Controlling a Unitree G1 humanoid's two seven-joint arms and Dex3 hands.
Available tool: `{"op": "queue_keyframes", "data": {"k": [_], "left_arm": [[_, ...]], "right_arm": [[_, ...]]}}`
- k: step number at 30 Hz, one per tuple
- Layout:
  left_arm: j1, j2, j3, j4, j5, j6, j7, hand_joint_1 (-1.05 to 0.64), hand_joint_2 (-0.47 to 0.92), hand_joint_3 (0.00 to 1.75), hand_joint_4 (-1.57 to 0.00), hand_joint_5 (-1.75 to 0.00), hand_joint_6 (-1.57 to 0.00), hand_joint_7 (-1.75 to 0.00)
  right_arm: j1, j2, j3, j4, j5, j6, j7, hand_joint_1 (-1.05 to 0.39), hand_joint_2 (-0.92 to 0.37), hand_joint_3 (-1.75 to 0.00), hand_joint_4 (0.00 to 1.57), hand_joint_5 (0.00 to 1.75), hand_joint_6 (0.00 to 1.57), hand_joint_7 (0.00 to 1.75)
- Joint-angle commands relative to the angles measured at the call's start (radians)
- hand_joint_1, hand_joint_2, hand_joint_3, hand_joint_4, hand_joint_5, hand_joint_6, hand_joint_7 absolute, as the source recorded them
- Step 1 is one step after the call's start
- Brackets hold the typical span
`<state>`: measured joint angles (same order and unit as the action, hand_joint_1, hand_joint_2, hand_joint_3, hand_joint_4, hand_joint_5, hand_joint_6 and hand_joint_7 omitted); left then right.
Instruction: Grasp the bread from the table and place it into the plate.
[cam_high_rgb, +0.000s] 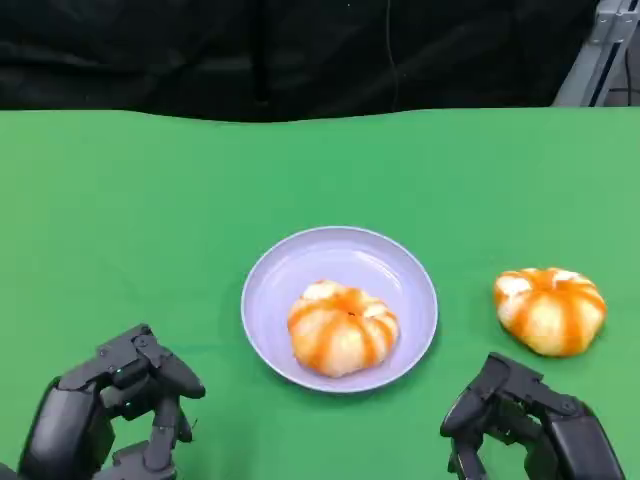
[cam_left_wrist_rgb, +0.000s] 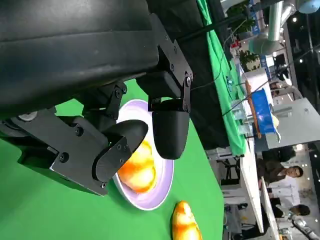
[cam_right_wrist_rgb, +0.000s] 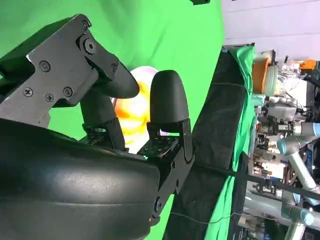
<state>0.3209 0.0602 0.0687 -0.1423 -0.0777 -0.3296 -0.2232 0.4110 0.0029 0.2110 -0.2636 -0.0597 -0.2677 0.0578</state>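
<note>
A green cloth covers the counter (cam_high_rgb: 150, 220), with a black curtain (cam_high_rgb: 250, 50) hung behind its far edge. Near the middle sits a pale lilac plate (cam_high_rgb: 300, 262), and a bread bun in the plate (cam_high_rgb: 342, 327) lies about in its middle, white with orange stripes. A second bread bun (cam_high_rgb: 550, 309) of the same kind rests on the cloth to the right of the plate, apart from its rim.

The left robot hand (cam_high_rgb: 125, 405) hovers at the lower left, cut off by the picture's edge, its fingers nearly closed and nothing in them. The right robot hand (cam_high_rgb: 520, 420) sits at the lower right, just short of the second bread bun and not touching it (its lower part is also cropped); its fingers are nearly closed and empty.

In both wrist views the hand's own black shell and fingers cover much of the plate. Beyond the counter, the left wrist view shows a cluttered room with seated people (cam_left_wrist_rgb: 280, 172), small and blurred.
</note>
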Motion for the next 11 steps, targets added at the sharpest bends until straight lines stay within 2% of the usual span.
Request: {"op": "queue_keyframes", "data": {"k": [1, 11], "left_arm": [[-0.006, -0.006, -0.018, 0.019, 0.000, -0.026, 0.007, -0.06, 0.42, 1.32, -0.78, -1.73, -0.74, -1.50], [-0.010, 0.007, -0.014, 0.029, -0.008, -0.035, 0.004, -0.09, 0.40, 1.31, -0.80, -1.69, -0.76, -1.46]], "right_arm": [[0.010, -0.024, -0.021, -0.018, 0.016, -0.012, 0.014, -0.05, -0.37, -1.33, 0.66, 1.68, 0.68, 1.45], [0.009, -0.017, -0.011, -0.019, 0.001, -0.023, 0.007, -0.06, -0.34, -1.37, 0.67, 1.71, 0.67, 1.49]]}}
